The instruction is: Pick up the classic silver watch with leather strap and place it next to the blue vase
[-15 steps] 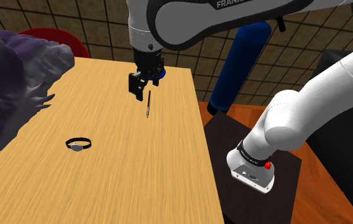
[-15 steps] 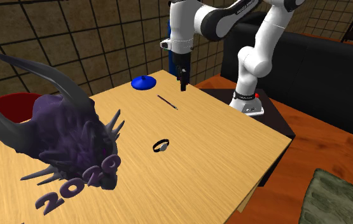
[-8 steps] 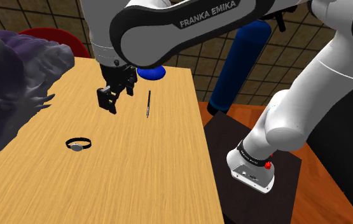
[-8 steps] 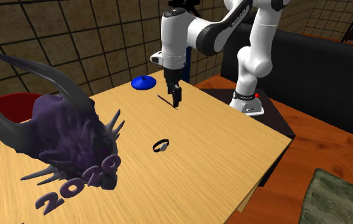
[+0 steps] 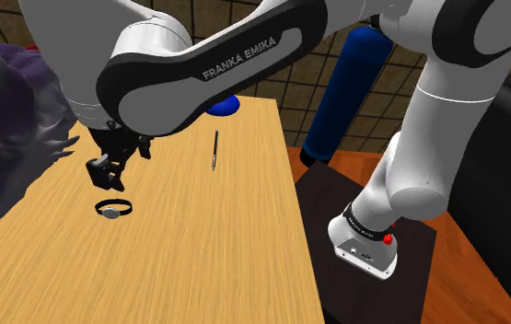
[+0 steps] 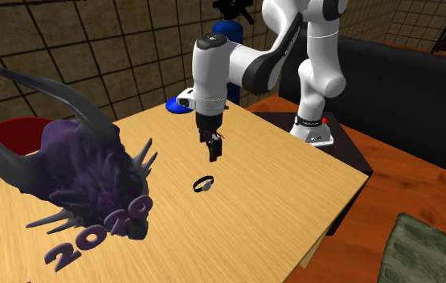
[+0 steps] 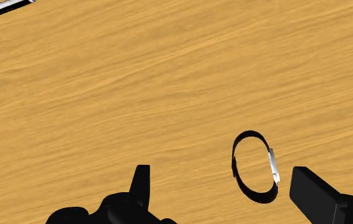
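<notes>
Hovering near the watch, gripper spread wide, empty, its loop lying lengthwise across the shoulder view

We've got a glossy white arm with rounded links and dark joints, FRANKA EMIKA in white on a black band, a red dot on its base, plus an all-black gripper

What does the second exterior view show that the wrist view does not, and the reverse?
Second exterior view, not the wrist view: the purple horned figure, the blue vase partly behind the arm, the arm's base. Wrist view, not the other: the end of a pen on the wooden table. Both: the watch lying on that table, and the open gripper near it, not touching it.
</notes>
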Controlling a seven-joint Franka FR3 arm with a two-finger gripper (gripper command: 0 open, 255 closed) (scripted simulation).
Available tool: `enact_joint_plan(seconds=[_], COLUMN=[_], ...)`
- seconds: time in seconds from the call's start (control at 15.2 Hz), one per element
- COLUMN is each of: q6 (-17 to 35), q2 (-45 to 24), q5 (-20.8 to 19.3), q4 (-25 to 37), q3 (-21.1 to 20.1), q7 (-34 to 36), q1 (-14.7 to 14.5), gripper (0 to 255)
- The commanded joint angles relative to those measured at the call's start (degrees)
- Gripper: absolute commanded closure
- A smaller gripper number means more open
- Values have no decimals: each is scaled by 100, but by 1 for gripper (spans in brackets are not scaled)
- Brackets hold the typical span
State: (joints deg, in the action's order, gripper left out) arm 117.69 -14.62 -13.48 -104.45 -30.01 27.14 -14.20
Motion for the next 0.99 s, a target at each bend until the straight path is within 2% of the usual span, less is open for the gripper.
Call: enact_joint_plan(seconds=[0.0, 0.4, 0.92], q6=[-29, -275, 152], q2=[-435, -1606, -1855], q5=[-298, -968, -1121], q4=[412, 1730, 1528], q3=[-7, 89, 193], q7=[137, 308, 401], q1=[-218, -931, -943], gripper=[0, 0, 0])
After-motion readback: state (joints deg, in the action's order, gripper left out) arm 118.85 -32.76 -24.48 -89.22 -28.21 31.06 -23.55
